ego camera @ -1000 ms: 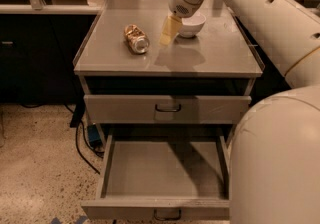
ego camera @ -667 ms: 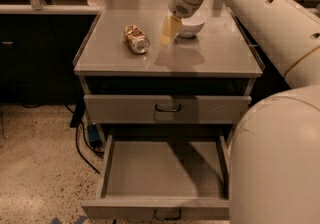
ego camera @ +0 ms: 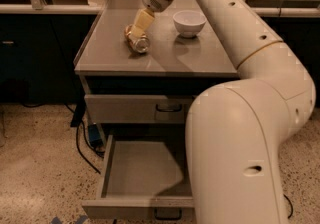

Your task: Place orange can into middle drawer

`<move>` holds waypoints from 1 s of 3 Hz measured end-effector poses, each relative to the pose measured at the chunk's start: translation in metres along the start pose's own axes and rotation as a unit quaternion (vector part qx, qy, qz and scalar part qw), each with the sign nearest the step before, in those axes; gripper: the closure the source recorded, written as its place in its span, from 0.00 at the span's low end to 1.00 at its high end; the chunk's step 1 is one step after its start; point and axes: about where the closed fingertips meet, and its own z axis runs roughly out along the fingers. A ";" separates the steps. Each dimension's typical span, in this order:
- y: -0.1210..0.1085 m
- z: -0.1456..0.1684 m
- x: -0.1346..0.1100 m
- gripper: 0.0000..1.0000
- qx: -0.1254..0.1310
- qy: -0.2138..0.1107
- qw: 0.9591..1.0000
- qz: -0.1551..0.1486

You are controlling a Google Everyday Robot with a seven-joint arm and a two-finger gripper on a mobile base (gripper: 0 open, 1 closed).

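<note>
No lettering, brand, number or sign can be read anywhere. The orange can (ego camera: pixel 137 41) shows only mottled colour on its sides, with no legible label. The tool (ego camera: pixel 141 22) hangs over the worktop (ego camera: pixel 190 60), close at the can's one o'clock.

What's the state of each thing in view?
orange can: on its side on the cabinet top, not in a drawer.
gripper: hovering just above the can.
middle drawer: pulled open, empty.
upper drawer: shut.
white bowl: upright on the cabinet top, apart from the can.
</note>
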 end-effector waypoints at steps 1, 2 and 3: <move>-0.016 -0.011 -0.008 0.00 0.018 -0.014 1.000 0.002; -0.016 -0.011 -0.008 0.00 0.018 -0.014 1.000 0.002; -0.018 -0.001 -0.007 0.00 0.013 -0.030 0.999 0.026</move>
